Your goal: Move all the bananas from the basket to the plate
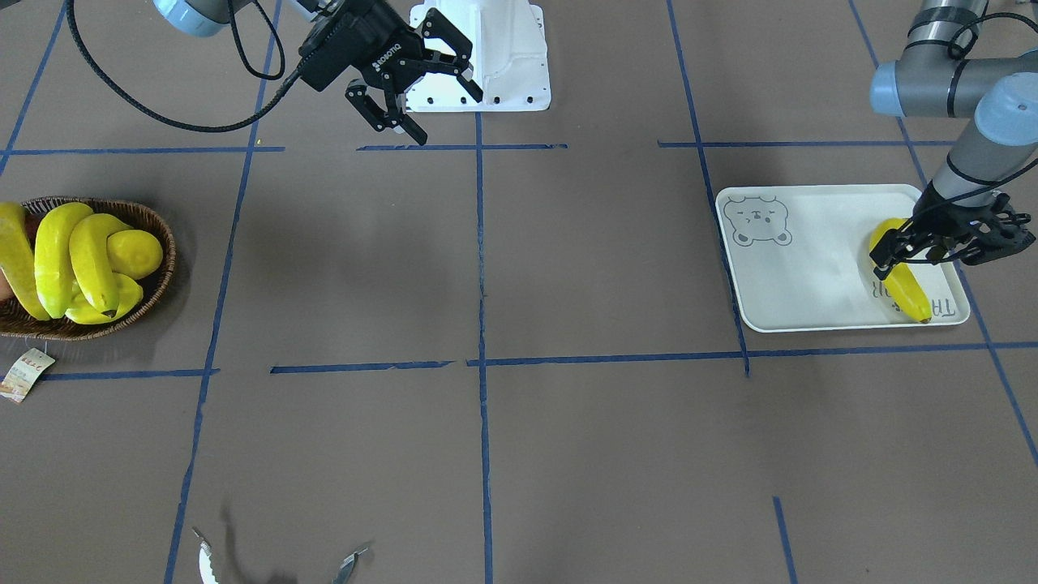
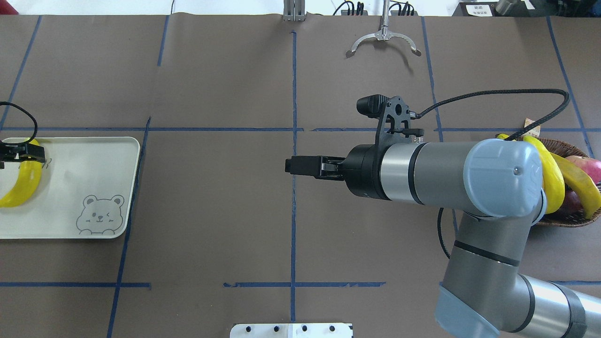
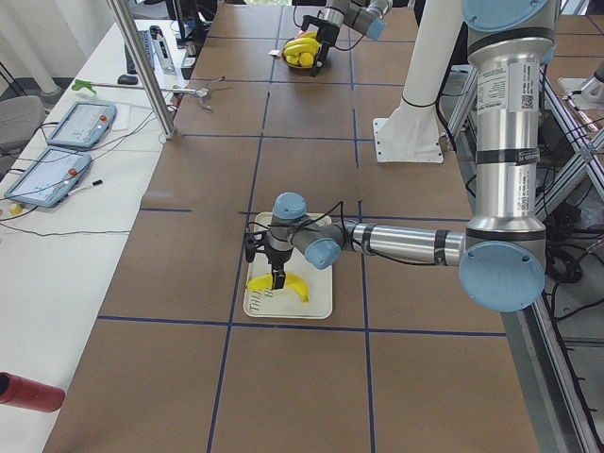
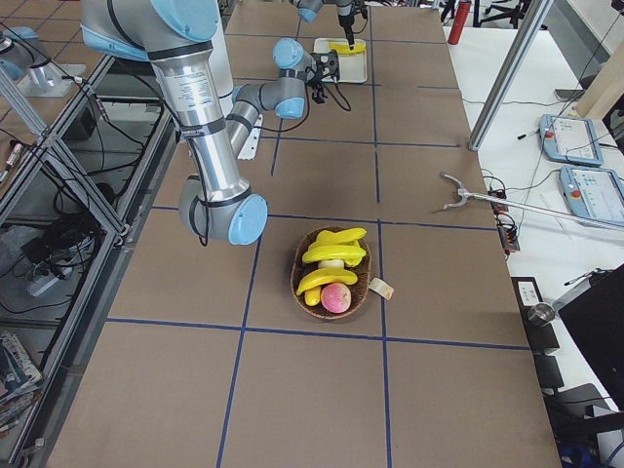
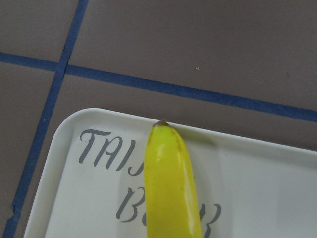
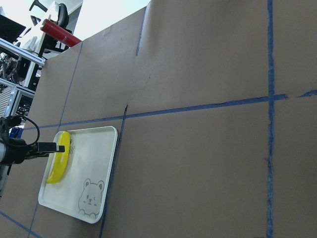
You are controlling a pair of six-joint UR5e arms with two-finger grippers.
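Brown-papered table, blue tape grid. Lower edge of front view: metal tongs. Mid right: plate, one banana lying on its lettered end. Left gripper astride banana's upper end, cannot tell whether clamped or loose. Mid left: basket holding three bananas and lemon; paper tag on table just beside. Top left: right gripper in air, jaws spread wide, empty.

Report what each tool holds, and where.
Left tool straddles the glossy yellow curved banana near one end, on the white tray; clamped or not, cannot tell. Right tool: open, empty.
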